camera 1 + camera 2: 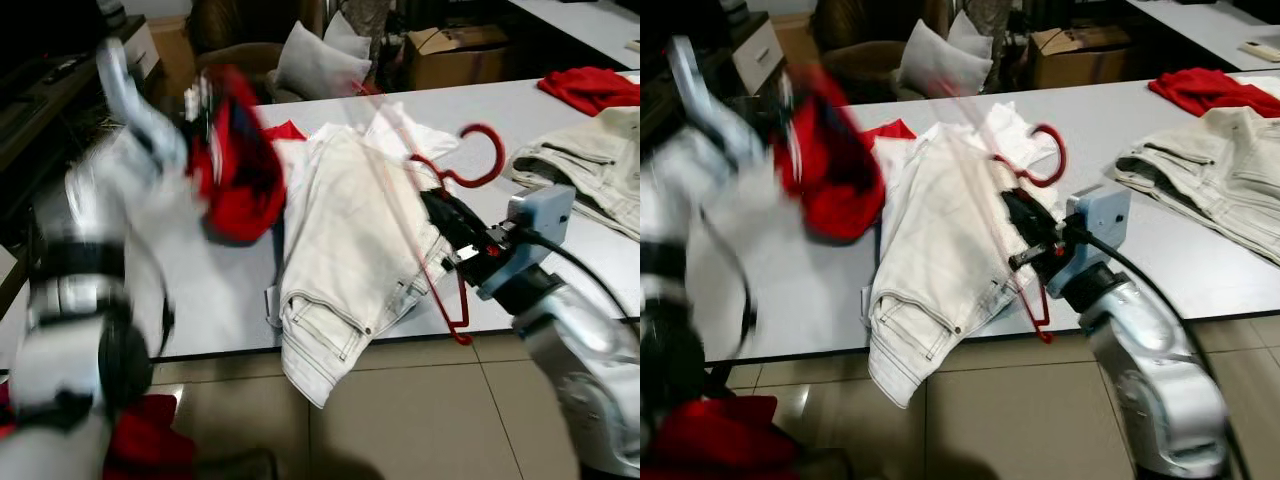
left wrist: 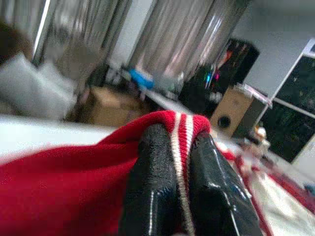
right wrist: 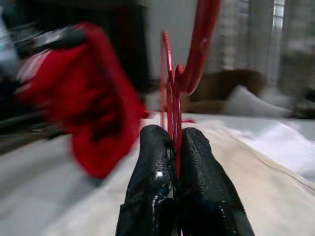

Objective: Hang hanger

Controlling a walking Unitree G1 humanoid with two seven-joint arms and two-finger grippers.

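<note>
The right gripper [image 1: 1025, 243] is closed on the thin red wire hanger [image 1: 462, 180], held above white denim trousers [image 1: 345, 250] on the grey worktop [image 1: 220, 290]. The left gripper [image 2: 178, 162], raised to its left, clamps a red fabric garment [image 1: 238, 160].

Evenly lit, bright on the pale worktop [image 1: 560, 130], dim behind it. Heavy motion blur over the left arm [image 1: 90, 280] and red garment [image 1: 235, 160]; wrist backgrounds soft.
</note>
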